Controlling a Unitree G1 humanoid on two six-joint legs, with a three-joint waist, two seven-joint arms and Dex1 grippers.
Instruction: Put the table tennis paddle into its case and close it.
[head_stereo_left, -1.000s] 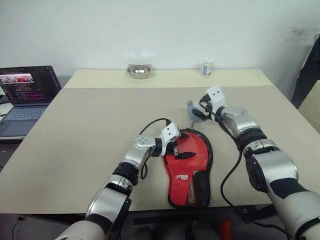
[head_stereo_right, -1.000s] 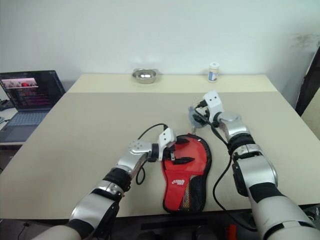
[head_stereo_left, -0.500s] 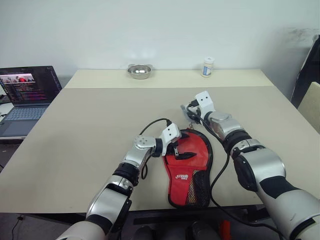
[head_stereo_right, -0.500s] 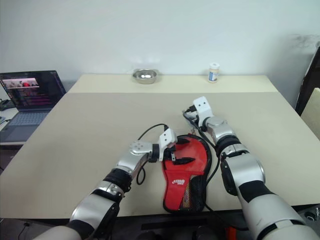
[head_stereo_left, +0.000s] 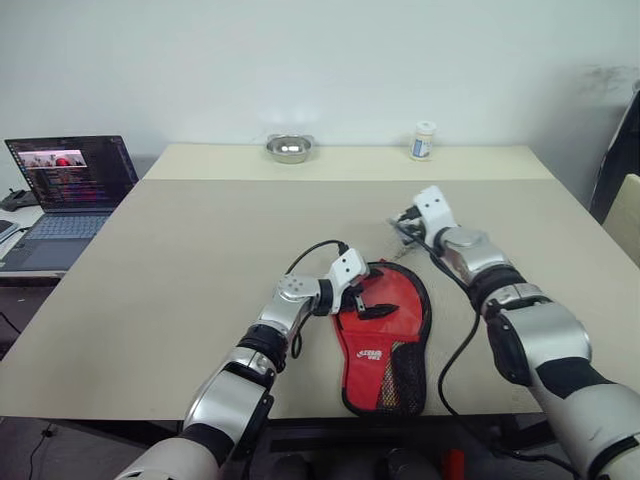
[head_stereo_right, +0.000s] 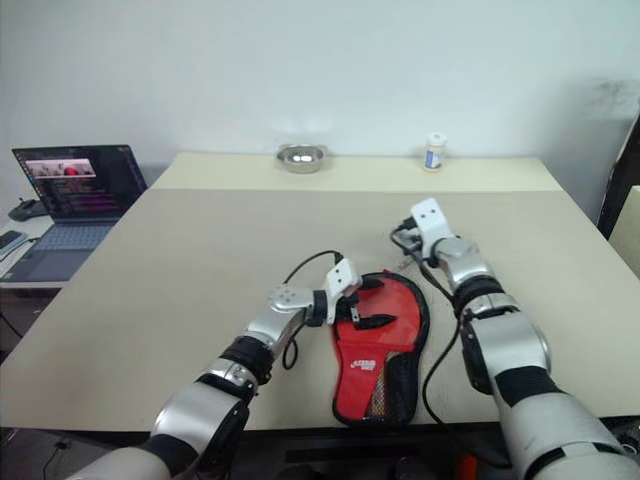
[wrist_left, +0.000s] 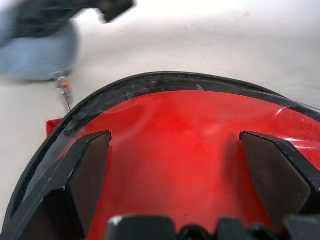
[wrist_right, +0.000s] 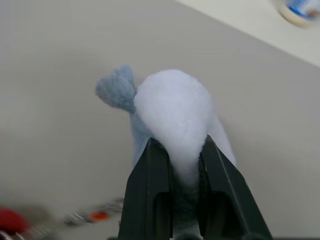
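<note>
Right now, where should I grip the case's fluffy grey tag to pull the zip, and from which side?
Pinch the tag across its narrower near end, by the little chain, coming from the robot's side, as the right gripper does. The far end is soft and bulbous, so a grip there would likely slip.

Even, bright diffuse light, soft faint shadows on the bench (head_stereo_left: 200, 240), slight glare on the steel bowl (head_stereo_left: 289, 148); left wrist view blurred at far edge, right wrist view soft on the grey plush tag (wrist_right: 172, 112).
</note>
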